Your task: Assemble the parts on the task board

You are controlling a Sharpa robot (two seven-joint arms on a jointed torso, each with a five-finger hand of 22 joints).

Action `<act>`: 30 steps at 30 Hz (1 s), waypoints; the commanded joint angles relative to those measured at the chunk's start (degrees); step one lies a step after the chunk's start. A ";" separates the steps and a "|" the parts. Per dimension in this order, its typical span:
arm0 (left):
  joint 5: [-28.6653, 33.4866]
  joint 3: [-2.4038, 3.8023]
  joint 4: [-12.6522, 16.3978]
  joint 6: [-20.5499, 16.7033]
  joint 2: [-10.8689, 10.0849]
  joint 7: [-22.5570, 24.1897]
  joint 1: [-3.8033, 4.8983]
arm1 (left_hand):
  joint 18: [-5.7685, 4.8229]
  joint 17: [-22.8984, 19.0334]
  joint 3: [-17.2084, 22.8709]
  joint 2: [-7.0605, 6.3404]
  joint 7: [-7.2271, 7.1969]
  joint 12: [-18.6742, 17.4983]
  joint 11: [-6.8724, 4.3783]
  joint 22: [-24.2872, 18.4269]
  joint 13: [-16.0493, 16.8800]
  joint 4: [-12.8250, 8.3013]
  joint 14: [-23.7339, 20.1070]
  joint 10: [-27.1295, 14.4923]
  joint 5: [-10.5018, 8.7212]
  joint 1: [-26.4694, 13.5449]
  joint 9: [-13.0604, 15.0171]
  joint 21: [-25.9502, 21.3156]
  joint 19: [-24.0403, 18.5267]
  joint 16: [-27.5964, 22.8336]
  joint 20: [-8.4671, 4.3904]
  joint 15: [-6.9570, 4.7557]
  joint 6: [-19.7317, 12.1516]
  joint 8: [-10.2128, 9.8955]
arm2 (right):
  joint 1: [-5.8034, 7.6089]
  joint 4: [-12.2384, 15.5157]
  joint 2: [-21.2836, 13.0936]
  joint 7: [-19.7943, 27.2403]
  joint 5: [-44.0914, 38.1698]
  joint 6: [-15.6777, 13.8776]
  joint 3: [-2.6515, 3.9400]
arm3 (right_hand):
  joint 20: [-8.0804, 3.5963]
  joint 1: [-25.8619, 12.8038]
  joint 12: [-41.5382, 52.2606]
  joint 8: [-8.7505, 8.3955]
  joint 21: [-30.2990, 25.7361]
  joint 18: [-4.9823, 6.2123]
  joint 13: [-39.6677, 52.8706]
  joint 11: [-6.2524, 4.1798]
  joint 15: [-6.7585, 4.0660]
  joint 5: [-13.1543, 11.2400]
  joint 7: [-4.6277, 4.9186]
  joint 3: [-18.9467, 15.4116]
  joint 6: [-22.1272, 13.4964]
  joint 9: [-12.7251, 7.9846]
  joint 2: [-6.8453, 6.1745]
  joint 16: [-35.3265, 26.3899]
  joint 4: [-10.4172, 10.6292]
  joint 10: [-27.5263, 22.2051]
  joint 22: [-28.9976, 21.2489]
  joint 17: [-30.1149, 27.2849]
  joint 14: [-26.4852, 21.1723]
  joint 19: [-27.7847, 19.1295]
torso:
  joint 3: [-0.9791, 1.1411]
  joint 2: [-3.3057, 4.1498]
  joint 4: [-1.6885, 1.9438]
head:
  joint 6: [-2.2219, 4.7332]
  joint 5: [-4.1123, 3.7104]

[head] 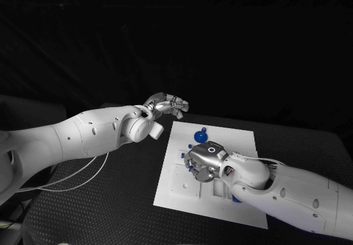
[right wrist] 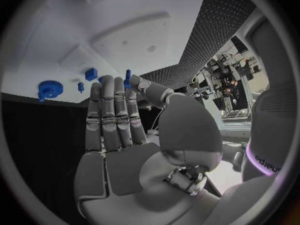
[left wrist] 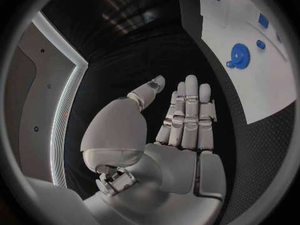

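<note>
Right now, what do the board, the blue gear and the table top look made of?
Board: likely rigid plastic, matte white, with crisp recessed pockets. Gear: probably moulded or printed plastic, uniformly blue, toothed rim, no metallic shine. Table top: black with a fine dotted weave, perhaps a textured mat or fabric; the pictures do not settle which.

Gear [head: 200,136] on task board's [head: 239,140] far edge

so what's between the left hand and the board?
Bare black table. In the head view the left hand hangs open off the board's far left corner; the left wrist view shows only mat before the board edge.
</note>
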 commanded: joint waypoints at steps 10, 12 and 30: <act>0.47 0.05 0.28 -0.07 0.12 0.88 0.05 | 1.05 0.14 -0.23 -0.38 -0.01 -0.21 0.07 0.09 -0.05 0.10 0.36 -0.43 -0.06 -0.23 -0.06 -0.44 0.20 -0.34 0.38 0.01 -0.52 0.07 | -0.63 -0.05 -1.09 -0.34 -2.04 1.16 -0.09 | 0.13 -0.35 -0.45 0.10 0.24 0.34 0.14 0.13 -0.12 -0.18 0.00 0.30 0.28 0.07 0.39 -0.16 -0.09 0.41 1.00 0.12 0.34 0.33 | 0.05 -0.04 -0.08 | -1.52 1.48; 0.47 0.05 0.21 -0.11 0.08 0.87 0.05 | 1.05 0.15 -0.23 -0.38 -0.01 -0.21 0.07 0.10 -0.05 0.11 0.36 -0.43 -0.07 -0.23 -0.06 -0.45 0.21 -0.36 0.38 0.01 -0.53 0.08 | -0.65 -0.11 -1.23 -0.34 -2.04 1.30 -0.10 | 0.13 -0.36 -0.45 0.09 0.24 0.34 0.15 0.13 -0.12 -0.18 0.00 0.30 0.29 0.07 0.40 -0.17 -0.09 0.41 1.00 0.12 0.34 0.32 | 0.06 -0.02 -0.14 | -1.69 1.65; 0.48 0.05 0.20 0.13 0.10 0.86 0.05 | 1.06 0.28 -0.25 -0.40 0.00 -0.19 0.08 0.13 -0.06 0.18 0.37 -0.46 -0.08 -0.26 -0.06 -0.54 0.23 -0.48 0.40 0.02 -0.57 0.12 | -2.33 -0.72 -1.35 -0.19 -1.91 1.72 -0.18 | 0.13 -0.44 -0.53 0.05 0.28 0.35 0.25 0.12 -0.12 -0.22 0.00 0.31 0.30 0.12 0.50 -0.25 -0.16 0.45 1.01 0.20 0.39 0.34 | 0.05 0.00 -0.14 | -2.24 1.47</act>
